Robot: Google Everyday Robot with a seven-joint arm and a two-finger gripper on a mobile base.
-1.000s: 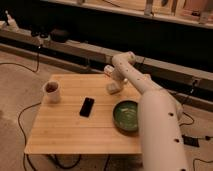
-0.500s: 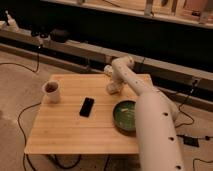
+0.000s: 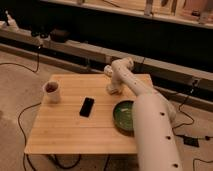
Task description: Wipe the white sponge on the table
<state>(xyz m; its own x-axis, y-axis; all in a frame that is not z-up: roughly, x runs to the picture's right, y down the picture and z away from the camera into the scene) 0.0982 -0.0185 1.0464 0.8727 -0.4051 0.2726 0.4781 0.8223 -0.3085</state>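
Arm shell (image 3: pixel 150 130) sits slightly further left than a second ago and now covers the right rim of the bowl (image 3: pixel 122 116). Elbow dropped a little early on, then hardly changed in the last half second. Cup, phone and bowl have not moved.

Gripper (image 3: pixel 113 86) is down at the far right part of the desk (image 3: pixel 75 135), hanging from the bent wrist below the elbow. Its tip meets the wood just behind the bowl. Grip state cannot be told.

White sponge (image 3: pixel 112 92): a pale lump at the gripper's tip, resting on the desk top. Its outline merges with the gripper's white, so the edges cannot be separated. It lies near the far right edge, between the bowl and the desk's back edge, well apart from the phone and the cup.

Other items on the desk:
- white cup (image 3: pixel 51 92), upright, dark inside, near the left far corner
- black phone (image 3: pixel 87 106), flat, screen dark, around the middle, long side running front to back
- green bowl (image 3: pixel 122 116), at the right side, partly hidden by the arm

Arm shell is plain white with a few small dark dots along it. No lettering can be made out on the cup, phone, bowl or arm.

Floor: dark cables (image 3: pixel 25 110) loop left of the desk and under it; a small black box (image 3: pixel 190 141) lies on the right.
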